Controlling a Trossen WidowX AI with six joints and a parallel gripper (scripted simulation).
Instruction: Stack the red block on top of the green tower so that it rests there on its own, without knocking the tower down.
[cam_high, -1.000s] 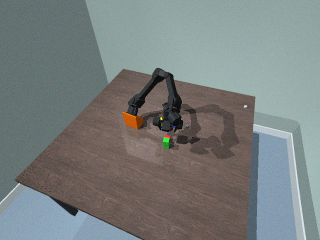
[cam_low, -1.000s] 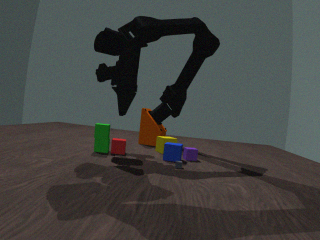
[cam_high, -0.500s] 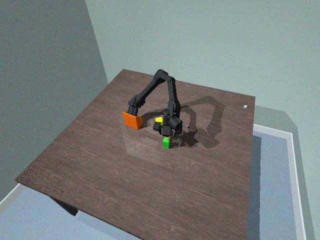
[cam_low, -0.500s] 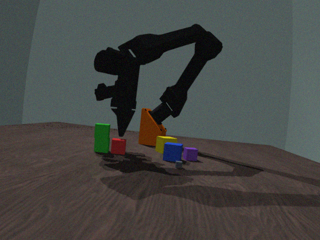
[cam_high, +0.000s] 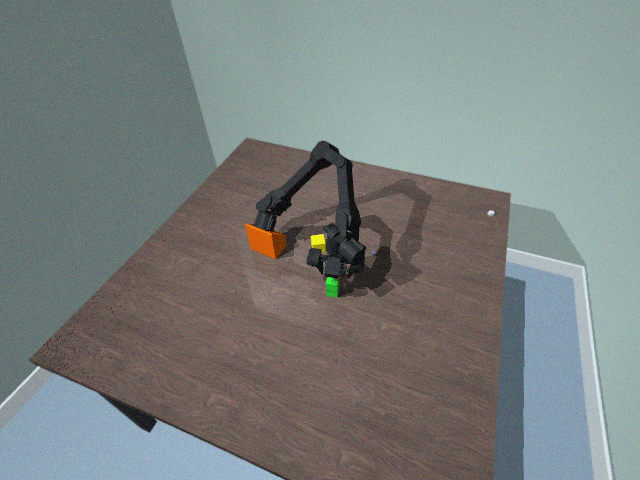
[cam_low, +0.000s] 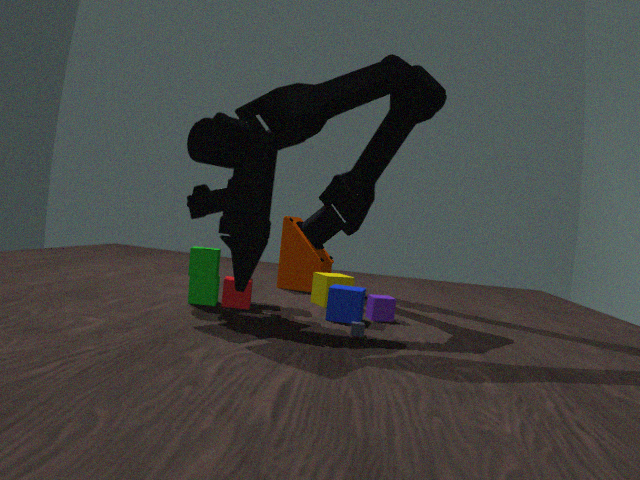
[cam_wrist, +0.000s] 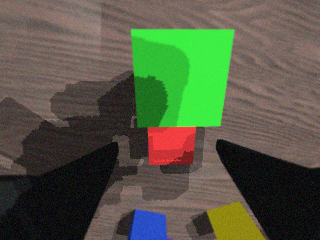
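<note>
Wrist view, red block (cam_wrist: 171, 145) between spread tool (cam_wrist: 167, 165) fingers (nothing gripped); beside green tower (cam_wrist: 182, 77)

Red block (cam_low: 236, 294): small cube, flat on the table, upright, directly beside the tower's base; whether the two touch cannot be told. Green tower (cam_low: 203, 275): tall rectangular column, standing upright, roughly twice the block's height. In the wrist view the block (cam_wrist: 171, 145) lies just before the tower (cam_wrist: 183, 76).
</note>
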